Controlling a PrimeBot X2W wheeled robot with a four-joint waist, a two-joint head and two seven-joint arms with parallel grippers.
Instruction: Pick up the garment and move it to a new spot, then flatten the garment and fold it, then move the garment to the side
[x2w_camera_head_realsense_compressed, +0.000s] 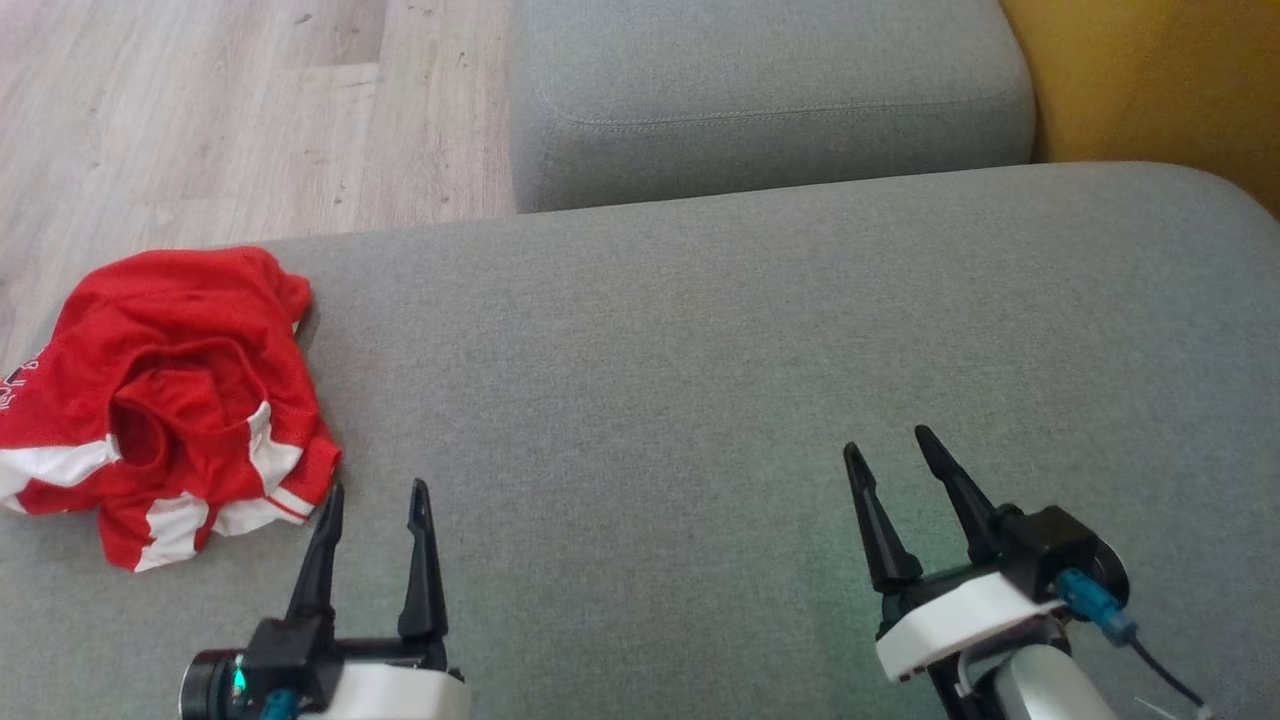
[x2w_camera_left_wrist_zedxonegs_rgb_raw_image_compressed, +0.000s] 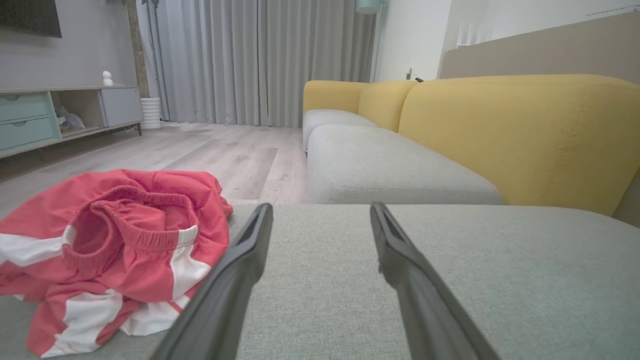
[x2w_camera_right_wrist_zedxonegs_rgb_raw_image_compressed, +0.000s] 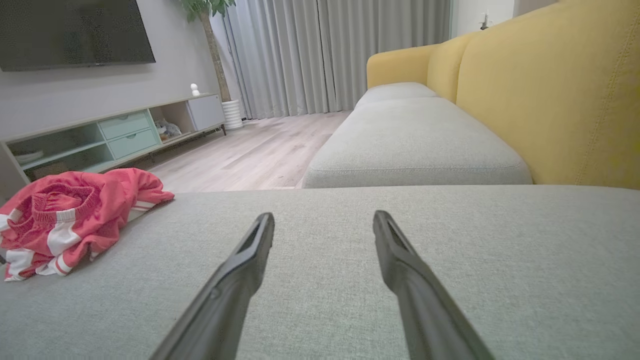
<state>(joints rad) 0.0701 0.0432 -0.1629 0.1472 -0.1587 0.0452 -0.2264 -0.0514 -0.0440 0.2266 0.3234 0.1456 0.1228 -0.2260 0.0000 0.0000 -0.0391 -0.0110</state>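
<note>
The crumpled red-and-white garment (x2w_camera_head_realsense_compressed: 170, 400), possibly shorts, lies at the left edge of the grey sofa cushion (x2w_camera_head_realsense_compressed: 700, 350). The left gripper (x2w_camera_head_realsense_compressed: 377, 490) hovers over the cushion's near left, jaws spread and empty. The right gripper (x2w_camera_head_realsense_compressed: 887, 442) hovers over its near right, likewise spread.

We see the garment (x2w_camera_head_realsense_compressed: 170, 400), red with white stripes, lying crumpled in a heap, its elastic waistband gaping upward.

Grey sofa cushions (x2w_camera_head_realsense_compressed: 760, 380), yellow backrest (x2w_camera_left_wrist_zedxonegs_rgb_raw_image_compressed: 525, 135), pale wood floor (x2w_camera_head_realsense_compressed: 200, 110), grey curtains (x2w_camera_left_wrist_zedxonegs_rgb_raw_image_compressed: 260, 60).
</note>
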